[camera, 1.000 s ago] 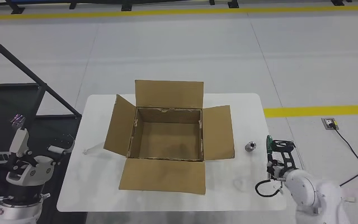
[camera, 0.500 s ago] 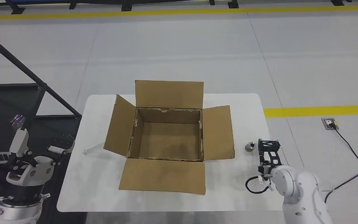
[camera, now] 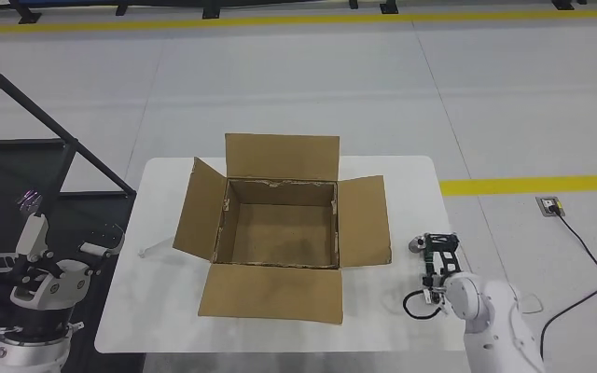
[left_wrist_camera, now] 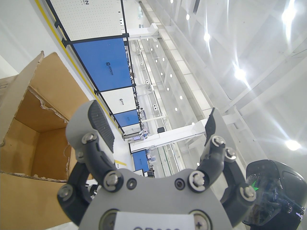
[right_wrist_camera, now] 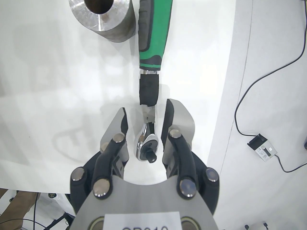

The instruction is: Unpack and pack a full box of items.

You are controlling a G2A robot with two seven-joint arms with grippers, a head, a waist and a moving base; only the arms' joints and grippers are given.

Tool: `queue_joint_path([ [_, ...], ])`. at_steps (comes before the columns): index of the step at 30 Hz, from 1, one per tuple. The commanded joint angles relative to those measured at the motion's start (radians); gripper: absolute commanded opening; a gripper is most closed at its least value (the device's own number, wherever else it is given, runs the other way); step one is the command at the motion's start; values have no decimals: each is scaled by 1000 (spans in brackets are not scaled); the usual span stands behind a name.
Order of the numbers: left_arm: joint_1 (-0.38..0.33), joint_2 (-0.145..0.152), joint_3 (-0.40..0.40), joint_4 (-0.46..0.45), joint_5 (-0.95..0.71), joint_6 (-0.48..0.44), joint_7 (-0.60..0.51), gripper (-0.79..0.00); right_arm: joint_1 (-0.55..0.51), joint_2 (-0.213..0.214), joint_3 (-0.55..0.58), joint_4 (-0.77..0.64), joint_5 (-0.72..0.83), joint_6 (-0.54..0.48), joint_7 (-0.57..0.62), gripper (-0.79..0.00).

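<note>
1. Left pincer (left_wrist_camera: pixel 153 116): held off the left side of the worktop (camera: pixel 168 308) and pointing up at the ceiling. Its jaws are wide apart with nothing between them. No change over the last second; idle.
2. Thin white item (camera: pixel 149 250): lies on the worktop just left of the box, in the same spot as before. Too small to identify.
3. Box (camera: pixel 270 291): sits mid-worktop with all four flaps folded out and the floor bare. It has not moved.
4. Cylinder (right_wrist_camera: pixel 108 25): stands upright, bore up, near the box's right flap. Position unchanged.
5. Ratchet (right_wrist_camera: pixel 154 25): a second ago its green handle shows nearer the right edge of the worktop, close by the pincer. Now it lies flat with the handle alongside the cylinder; I cannot tell whether they touch. It has shifted toward the box together with the arm.
6. Right pincer (right_wrist_camera: pixel 145 107): has travelled from the right edge toward the cylinder. It now sits low over the worktop, jaws partly open and straddling the ratchet's drive head. A gap shows on each side, so it grips nothing.
7. Reading: the ratchet moved with the pincer and the jaws now stand clear of it, which looks like a set-down just finished. A fresh grasp cannot be ruled out. With the box empty, the unpack half seems done or nearly so. Packing would then start from the three items lying outside.
</note>
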Motion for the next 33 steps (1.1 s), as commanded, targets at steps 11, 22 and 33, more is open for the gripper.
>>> queue_joint_path([
  [11,0,0,0,0,0,0,0,0,-69,15,99,-347,62,20,12,0],
  [22,5,-1,-8,12,-10,-7,17,0,71,35,103,-333,672,-235,233,0],
  [33,20,-5,-21,9,-36,-20,59,0,195,43,-67,-157,743,-205,236,0],
])
